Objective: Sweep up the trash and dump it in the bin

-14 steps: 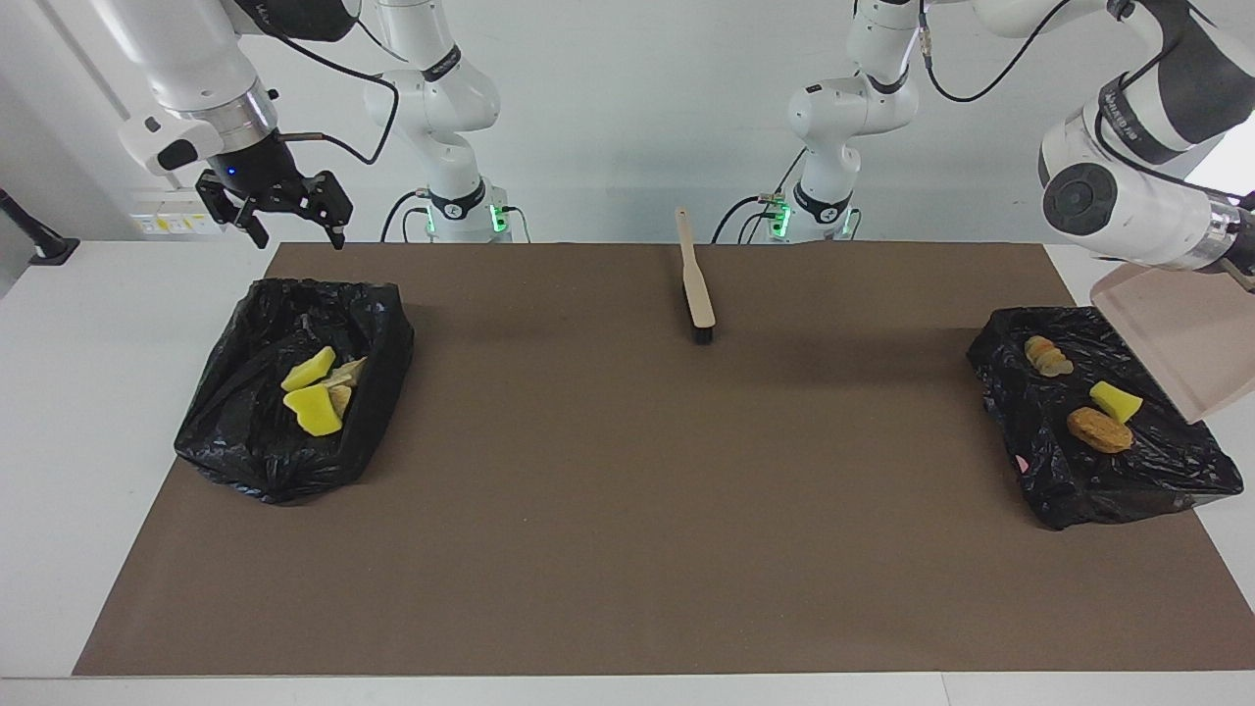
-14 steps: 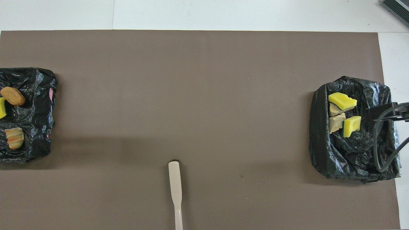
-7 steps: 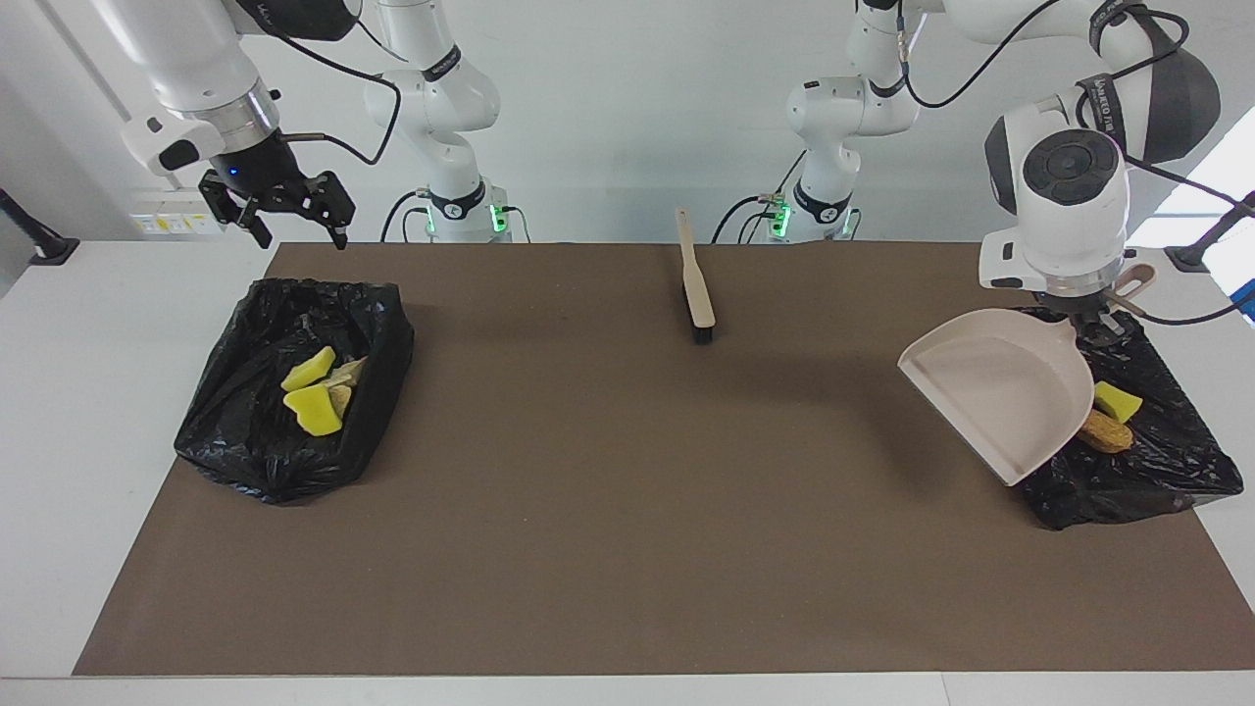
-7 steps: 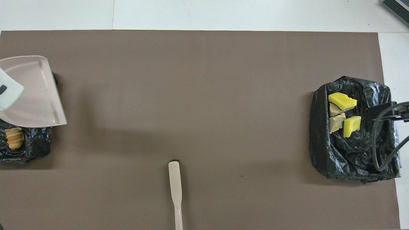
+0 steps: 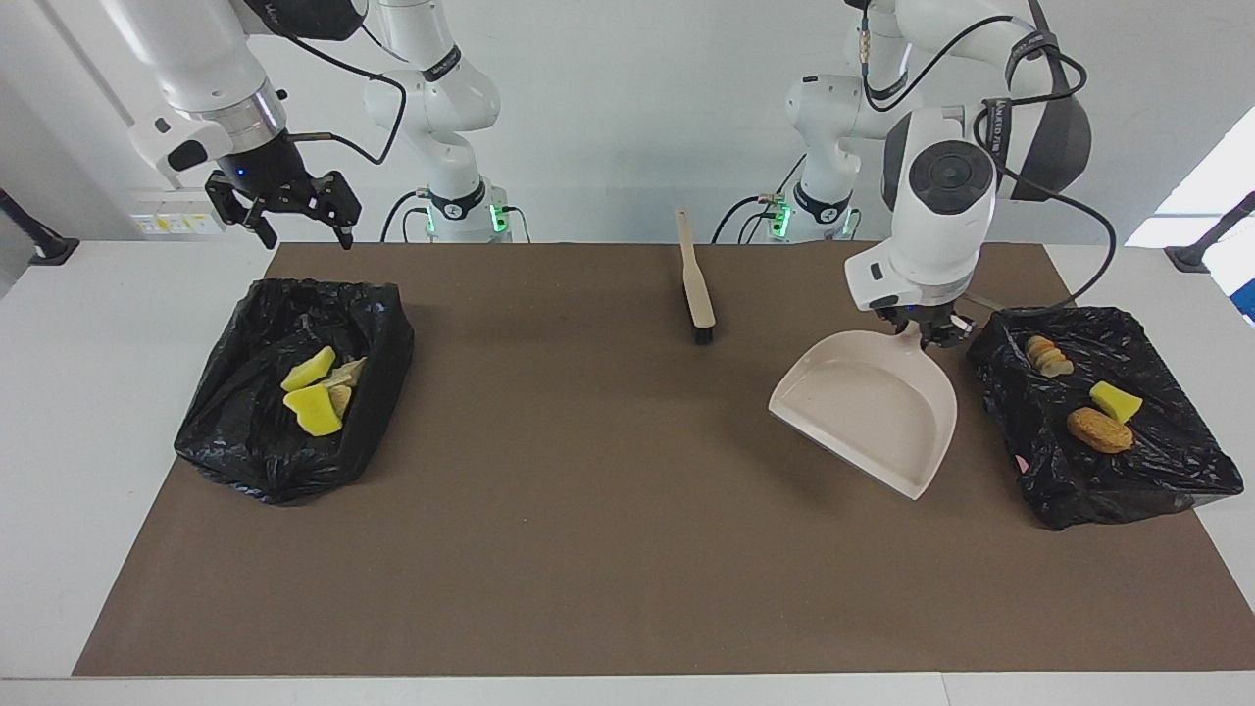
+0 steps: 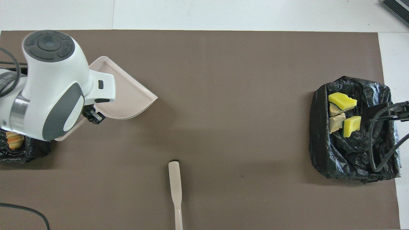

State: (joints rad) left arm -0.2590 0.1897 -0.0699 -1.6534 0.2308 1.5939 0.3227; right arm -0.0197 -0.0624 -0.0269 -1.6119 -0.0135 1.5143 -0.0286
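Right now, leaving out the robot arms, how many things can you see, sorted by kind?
Yellow chunks: 3
Tan lumps: 4
Black bags: 2
Dustpan: 1
Brush: 1
Total: 11

No legible text anywhere.
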